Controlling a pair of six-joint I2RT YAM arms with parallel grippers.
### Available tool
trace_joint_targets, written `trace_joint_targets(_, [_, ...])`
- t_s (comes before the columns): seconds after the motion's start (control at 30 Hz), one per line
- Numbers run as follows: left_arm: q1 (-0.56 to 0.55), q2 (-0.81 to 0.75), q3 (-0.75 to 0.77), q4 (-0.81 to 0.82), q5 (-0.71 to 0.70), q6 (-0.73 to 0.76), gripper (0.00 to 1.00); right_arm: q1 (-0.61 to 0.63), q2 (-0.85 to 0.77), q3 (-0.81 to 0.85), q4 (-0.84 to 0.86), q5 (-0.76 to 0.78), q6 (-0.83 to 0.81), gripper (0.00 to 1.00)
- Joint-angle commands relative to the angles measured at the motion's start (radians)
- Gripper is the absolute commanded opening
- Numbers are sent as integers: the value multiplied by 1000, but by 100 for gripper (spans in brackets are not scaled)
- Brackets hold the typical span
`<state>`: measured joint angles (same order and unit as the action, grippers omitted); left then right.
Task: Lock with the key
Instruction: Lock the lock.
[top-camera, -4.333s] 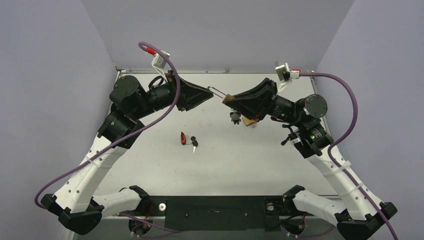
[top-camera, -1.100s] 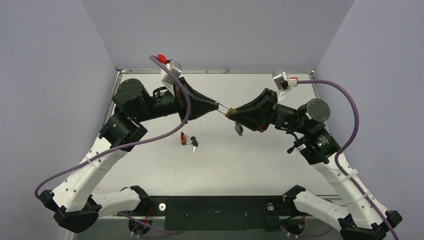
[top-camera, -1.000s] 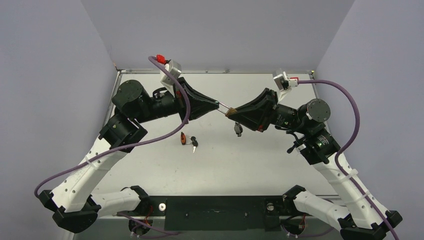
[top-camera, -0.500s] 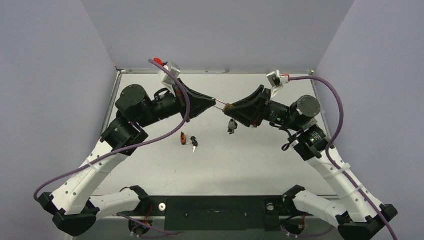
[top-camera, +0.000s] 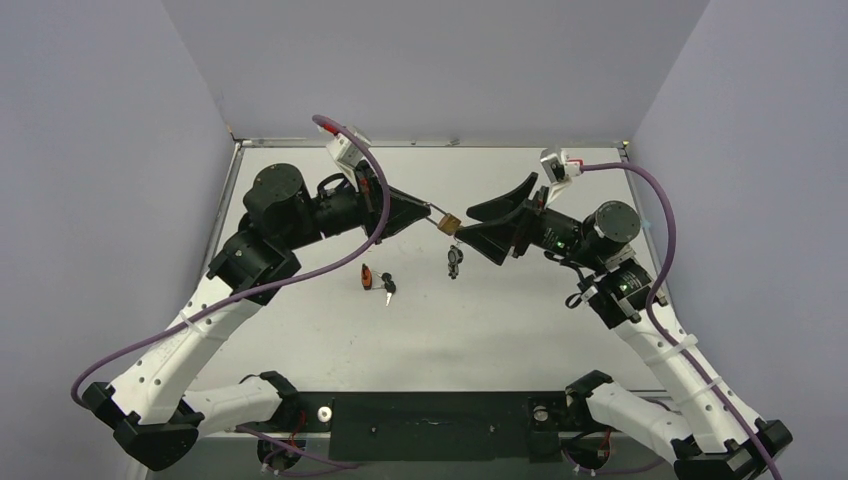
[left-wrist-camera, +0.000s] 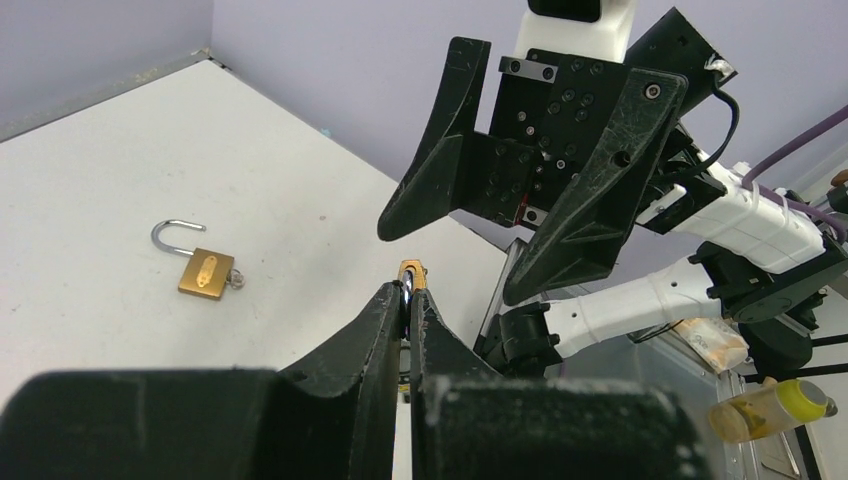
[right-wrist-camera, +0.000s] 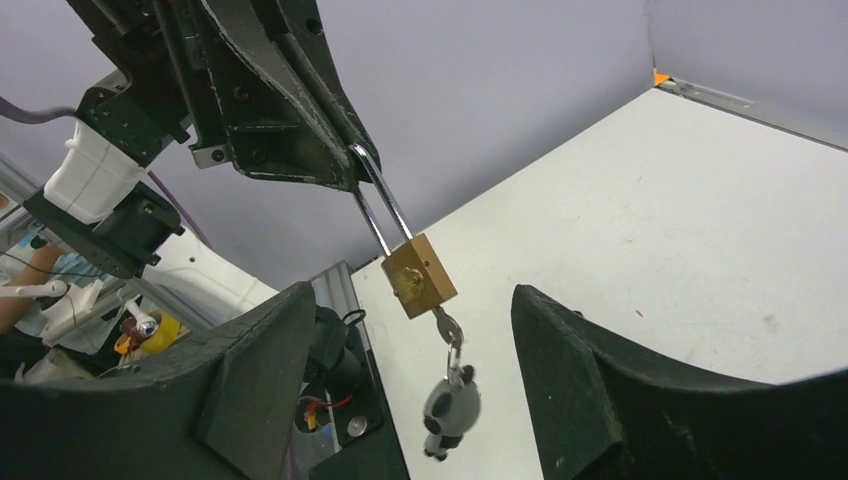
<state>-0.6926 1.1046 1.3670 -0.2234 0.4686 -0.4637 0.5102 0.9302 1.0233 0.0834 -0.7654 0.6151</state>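
Note:
The lock (right-wrist-camera: 420, 276), a small brass padlock, hangs in the air by its silver shackle (right-wrist-camera: 385, 215). Both shackle legs reach the body. My left gripper (top-camera: 430, 211) is shut on the top of the shackle, and the whole lock body and most of the shackle show past its tips. The key (right-wrist-camera: 447, 326) sticks out of the lock's underside, with a grey panda charm (right-wrist-camera: 450, 408) dangling from it. My right gripper (right-wrist-camera: 410, 292) stands open. Its fingers are spread to either side of the lock body and touch nothing. From above, the lock (top-camera: 450, 222) sits just left of the right gripper (top-camera: 462, 226).
A second brass padlock (left-wrist-camera: 205, 272) with its shackle swung open lies flat on the table. A small orange-red object (top-camera: 367, 277) and dark keys (top-camera: 387, 286) lie on the table (top-camera: 480, 330) below the left arm. Grey walls close in three sides.
My right gripper has opened and let go of the lock body. The lock now hangs from the left gripper alone and has drifted slightly left, with the charm swinging below.

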Motion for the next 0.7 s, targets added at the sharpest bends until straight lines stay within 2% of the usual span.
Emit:
trace_joint_targets(0.0, [14,-26,50,0,13,-5,0,-32,-46,-32,64,13,-12,67])
trace_joint_targets(0.17, [24,-16,78,-16,45,-20,0,-35,-51,-55,69,9,-31,65])
trace_joint_targets(0.43, [66,-5,112,4,115,-84,0,-29,-39,-68,53,38,-70,52])
trace_joint_targets(0.67, [78,11,123,4,139,-104,0,38,-16,-17,-1,99,-143,51])
